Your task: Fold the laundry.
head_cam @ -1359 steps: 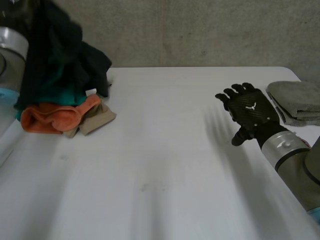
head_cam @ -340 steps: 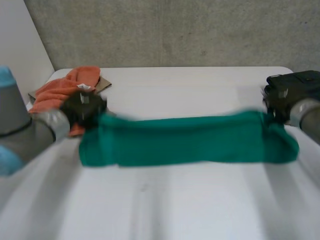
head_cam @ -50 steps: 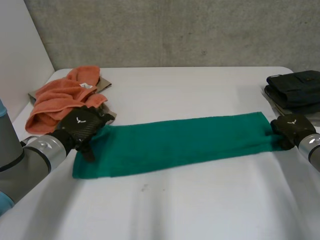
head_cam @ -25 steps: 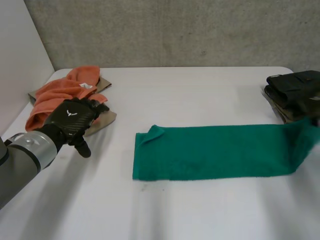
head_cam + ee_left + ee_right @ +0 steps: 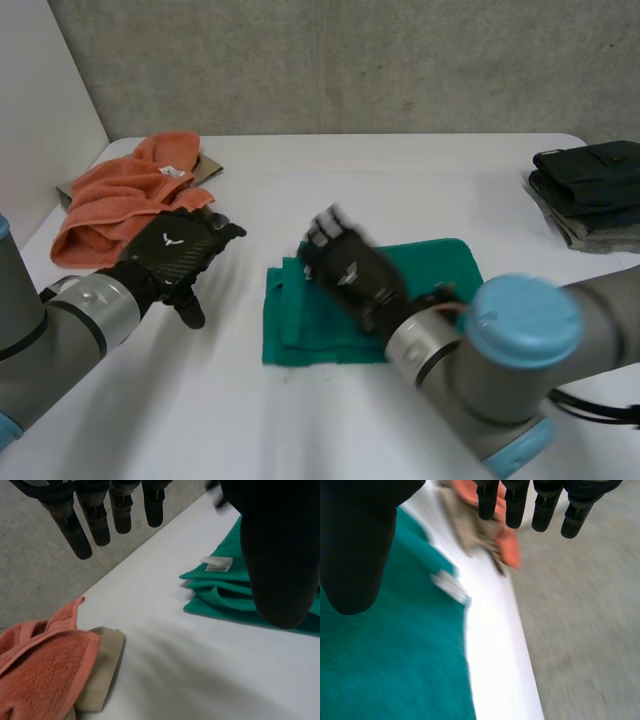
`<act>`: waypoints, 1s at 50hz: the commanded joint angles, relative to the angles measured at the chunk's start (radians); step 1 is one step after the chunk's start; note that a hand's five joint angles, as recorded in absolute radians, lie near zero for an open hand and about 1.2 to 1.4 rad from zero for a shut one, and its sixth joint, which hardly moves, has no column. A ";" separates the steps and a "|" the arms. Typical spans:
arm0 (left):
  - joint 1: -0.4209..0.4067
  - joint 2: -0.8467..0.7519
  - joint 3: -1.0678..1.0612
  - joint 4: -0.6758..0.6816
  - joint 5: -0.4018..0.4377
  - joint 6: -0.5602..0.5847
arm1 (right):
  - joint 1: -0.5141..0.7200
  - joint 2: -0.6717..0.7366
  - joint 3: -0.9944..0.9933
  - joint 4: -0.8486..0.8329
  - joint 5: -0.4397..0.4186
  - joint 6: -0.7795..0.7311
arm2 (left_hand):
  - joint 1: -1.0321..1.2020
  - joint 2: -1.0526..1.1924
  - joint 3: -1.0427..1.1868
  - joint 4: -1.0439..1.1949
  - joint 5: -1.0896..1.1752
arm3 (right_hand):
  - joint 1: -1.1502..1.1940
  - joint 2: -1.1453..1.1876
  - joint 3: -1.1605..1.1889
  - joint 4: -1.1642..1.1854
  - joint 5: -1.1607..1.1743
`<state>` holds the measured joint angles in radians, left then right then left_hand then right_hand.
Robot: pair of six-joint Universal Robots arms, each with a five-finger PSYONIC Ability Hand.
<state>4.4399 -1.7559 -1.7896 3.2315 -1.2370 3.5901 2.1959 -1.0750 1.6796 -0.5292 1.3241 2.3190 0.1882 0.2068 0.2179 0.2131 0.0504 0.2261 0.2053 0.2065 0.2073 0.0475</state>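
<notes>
The green towel (image 5: 445, 262) lies doubled over in the middle of the white table (image 5: 400, 180), its stacked ends toward the left. My right hand (image 5: 345, 265) hovers over those ends, open, with its fingers (image 5: 515, 502) straight and nothing held. In the right wrist view the towel (image 5: 395, 655) with its white label (image 5: 450, 587) lies under the palm. My left hand (image 5: 175, 252) is open too, above the table left of the towel and apart from it. Its own view shows straight fingers (image 5: 75, 525) and the towel's layered edge (image 5: 220, 587) with the label (image 5: 216, 564).
An orange towel (image 5: 120, 195) is heaped over a beige cloth (image 5: 205, 165) at the far left corner, seen close in the left wrist view as orange towel (image 5: 35, 665) on beige cloth (image 5: 102, 670). A dark folded stack (image 5: 590, 175) rests on a grey folded towel (image 5: 590, 228) at the far right.
My right hand has swept across from the right with the towel's right end, laid it over the left end and opened. My left hand has moved slightly closer to the towel.
</notes>
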 commanded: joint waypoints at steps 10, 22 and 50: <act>-0.125 -0.043 0.026 0.021 -0.032 0.001 | -0.416 -0.074 0.084 0.477 -0.039 0.284 | -0.014 -0.032 -0.043 -0.039 -0.050 | 0.135 0.156 0.155 0.154 0.139; -0.103 0.005 0.012 0.014 -0.047 -0.001 | -0.222 -0.167 0.042 0.115 0.118 0.189 | -0.014 -0.032 -0.043 -0.039 -0.050 | 1.170 1.191 1.190 1.189 1.174; -0.227 -0.109 0.272 -0.027 -0.196 -0.290 | -0.082 -0.034 -0.238 0.394 0.058 0.836 | -0.014 -0.032 -0.043 -0.039 -0.050 | -0.052 -0.031 -0.032 -0.033 -0.048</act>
<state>4.3073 -1.7761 -1.6366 3.2221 -1.3865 3.3852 2.2075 -1.0792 1.4590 -0.2104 1.4553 2.9352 0.1882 0.2070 0.2179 0.2130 0.0504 0.2279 0.2081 0.2098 0.2085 0.0475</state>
